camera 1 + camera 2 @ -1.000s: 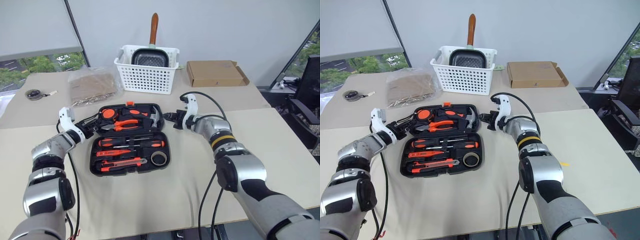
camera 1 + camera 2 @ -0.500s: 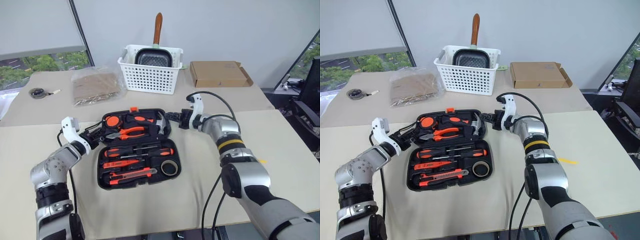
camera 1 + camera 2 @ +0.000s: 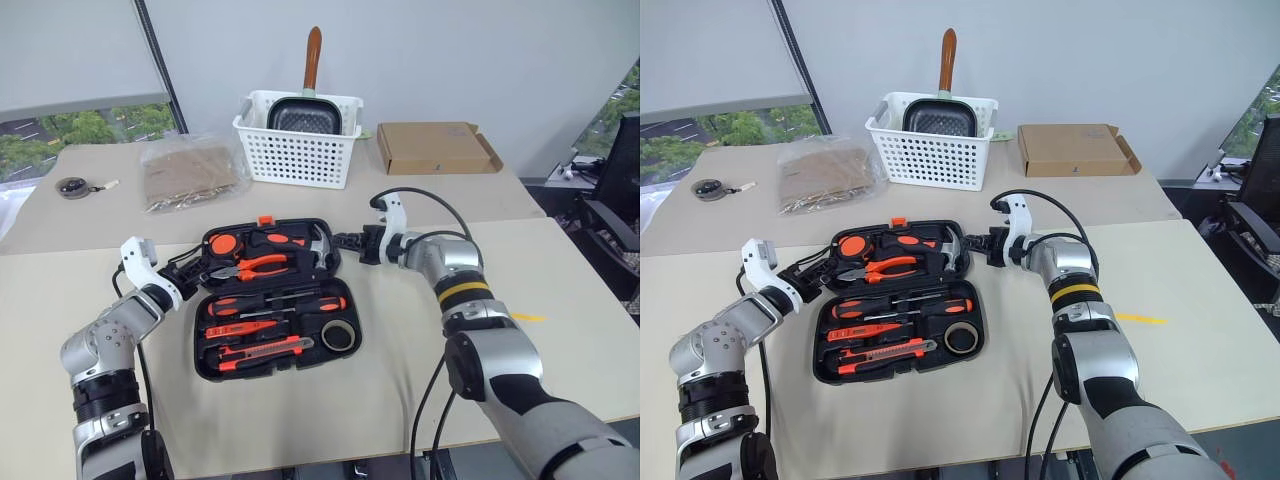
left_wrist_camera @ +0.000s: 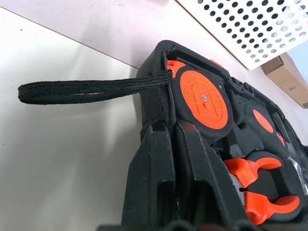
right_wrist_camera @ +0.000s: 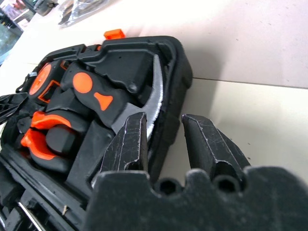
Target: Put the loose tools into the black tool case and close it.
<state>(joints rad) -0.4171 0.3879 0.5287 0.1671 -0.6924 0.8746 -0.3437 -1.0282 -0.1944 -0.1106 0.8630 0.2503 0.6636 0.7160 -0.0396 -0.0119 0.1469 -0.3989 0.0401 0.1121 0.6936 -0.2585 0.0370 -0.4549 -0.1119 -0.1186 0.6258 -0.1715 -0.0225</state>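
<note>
The 2 head eyes look forward and down over the table [image 3: 560, 270]; both wrist cameras sit low, close against the black tool case [image 3: 270, 290], sharing its far half from opposite ends.

Bright, even daylight over the whole scene.
Soft short shadows hug the black tool case [image 3: 275, 295] on the table [image 3: 560, 290]; windows glow at both edges; wrist views go blurry up close, fingers soft, steel glinting.
</note>
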